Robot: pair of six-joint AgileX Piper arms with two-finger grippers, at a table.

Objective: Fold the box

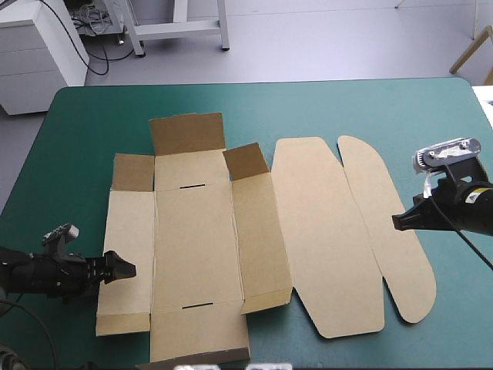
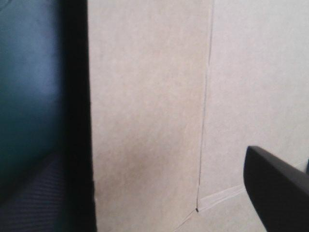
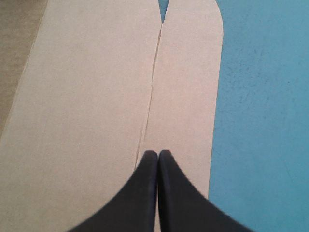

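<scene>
**Teal-green cover point(image 1: 92, 123) slick under a loose sheet: likelier to slide than to fold**

Across the middle of the table, finds the box point(image 1: 192, 247) spread almost flat, with only a few flaps at the far end standing.

At the left, shows the left gripper point(image 1: 115, 267) with its black fingers point(image 2: 275, 193) apart, low at the outer edge of the box's left side panel. Could shove the whole sheet rightward instead of raising that panel, if driven in too flat. Could also bend the board away from its crease.

At the right, shows the right gripper point(image 1: 400, 221) pressed together into one point, at the outer rounded lid flap near its edge. Hovers well above it, not touching. Pins nothing, so would let the sheet skate or turn under a push from the left.
</scene>
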